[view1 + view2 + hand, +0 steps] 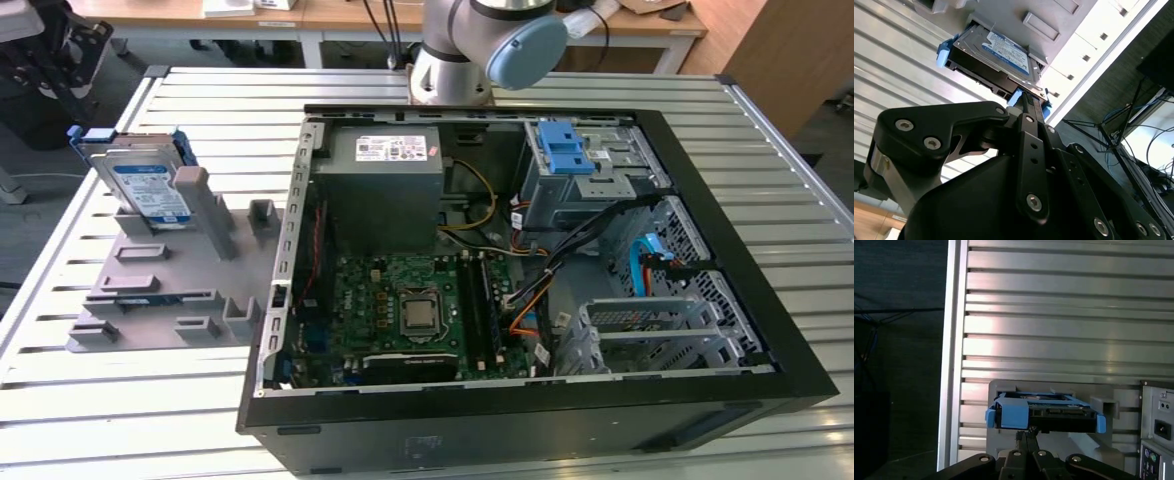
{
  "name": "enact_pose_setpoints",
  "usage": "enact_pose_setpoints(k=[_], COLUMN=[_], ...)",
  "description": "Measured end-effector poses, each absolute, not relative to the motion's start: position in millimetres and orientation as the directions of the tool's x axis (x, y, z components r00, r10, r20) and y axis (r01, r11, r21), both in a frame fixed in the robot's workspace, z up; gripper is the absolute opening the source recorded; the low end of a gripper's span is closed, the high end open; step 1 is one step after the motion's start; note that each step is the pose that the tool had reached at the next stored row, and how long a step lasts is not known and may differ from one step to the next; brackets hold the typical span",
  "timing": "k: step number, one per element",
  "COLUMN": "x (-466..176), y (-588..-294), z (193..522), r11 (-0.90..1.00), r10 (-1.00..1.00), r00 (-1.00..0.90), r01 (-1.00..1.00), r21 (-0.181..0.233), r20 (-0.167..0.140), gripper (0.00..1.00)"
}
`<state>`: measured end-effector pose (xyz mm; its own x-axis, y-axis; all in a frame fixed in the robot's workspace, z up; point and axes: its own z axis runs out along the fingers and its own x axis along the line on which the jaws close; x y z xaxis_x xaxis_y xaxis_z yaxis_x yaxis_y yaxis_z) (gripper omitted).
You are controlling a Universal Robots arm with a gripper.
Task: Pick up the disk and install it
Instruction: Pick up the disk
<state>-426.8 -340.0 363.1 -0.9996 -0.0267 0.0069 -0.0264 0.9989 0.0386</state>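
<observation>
Your hand point(1026, 431) is hanging apart from the disk point(144, 185), with its fingers drawn right together and nothing gripped between them. In both wrist views you are seeing the black linkages folding in to one narrow tip, and that tip is lining up with the disk's near edge.

The disk is sitting in a grey holder point(160, 290) on the slatted metal counter point(120, 410), at the exterior view's left. It is standing on edge at the holder's far end and leaning back a little, with its white-and-blue label facing the exterior camera. Blue plastic rails are running along both of its sides. In the second wrist view the disk point(999, 52) is showing its label and its dark edge, and in the first wrist view the disk point(1046, 412) is showing end-on, with a blue rail at each side.

Just beside the holder, toward the exterior view's right, the open computer case point(534, 425) is lying on its side. The grey power supply point(380, 190), the green motherboard point(414, 305), a blue ridged latch point(563, 150) and a metal drive cage point(654, 335) are lying exposed inside it. The arm point(481, 40) is rising from behind the case, at the far edge of the counter
</observation>
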Motion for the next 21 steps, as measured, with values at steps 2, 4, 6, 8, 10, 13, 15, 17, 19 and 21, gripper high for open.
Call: enact_pose_setpoints(k=[2, 4, 6, 8, 10, 13, 15, 17, 19, 21], x=[-426.8, -426.8, -426.8, -426.8, -426.8, -426.8, -426.8, -426.8, -426.8, -426.8], y=[-340.0, -340.0, -340.0, -340.0, -340.0, -340.0, -340.0, -340.0, -340.0, -340.0], z=[363.1, 363.1, 363.1, 363.1, 363.0, 363.0, 363.0, 362.9, 362.9, 362.8], r11=[0.999, 0.998, 0.998, 0.998, 0.997, 0.997, 0.996, 0.995, 0.995, 0.994], r10=[-0.034, -0.041, -0.048, -0.055, -0.062, -0.073, -0.081, -0.088, -0.095, -0.102], r00=[-0.999, -0.999, -0.999, -0.998, -0.998, -0.997, -0.997, -0.996, -0.995, -0.995], r01=[-0.034, -0.041, -0.047, -0.055, -0.062, -0.072, -0.080, -0.087, -0.095, -0.102], r21=[0.039, 0.039, 0.039, 0.039, 0.039, 0.039, 0.039, 0.039, 0.039, 0.039], r20=[0.007, 0.007, 0.007, 0.007, 0.007, 0.007, 0.007, 0.007, 0.007, 0.007], gripper=[0.11, 0.11, 0.11, 0.11, 0.11, 0.11, 0.11, 0.11, 0.11, 0.11])
